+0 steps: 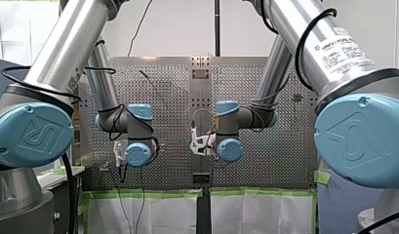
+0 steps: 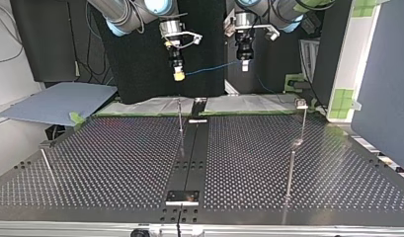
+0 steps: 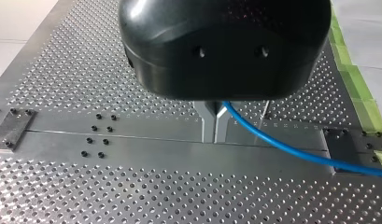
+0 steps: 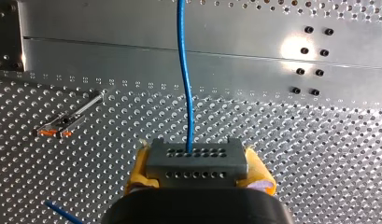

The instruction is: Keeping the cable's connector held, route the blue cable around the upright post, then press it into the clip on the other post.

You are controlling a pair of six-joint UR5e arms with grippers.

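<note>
cable (image 2: pixel 214 67) runs level across top view's upper middle, right gripper (image 2: pixel 179 75) pinching its connector (image 4: pixel 196 163), left gripper (image 2: pixel 244 66) clamped on it (post (image 2: pixel 180 118) just below right gripper there).

Blue cable (image 4: pixel 184 70), grey connector (image 4: pixel 196 163), silver perforated table (image 4: pixel 319 154).

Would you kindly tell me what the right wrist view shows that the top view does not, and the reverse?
Only the right wrist view: the grey connector, with its rows of holes, clamped between yellow pads, and a small metal fitting with orange marks. Only the top view: my left gripper, which the blue cable reaches, and thin upright posts standing on the perforated table. Both: the blue cable, my right gripper and the perforated table.
</note>
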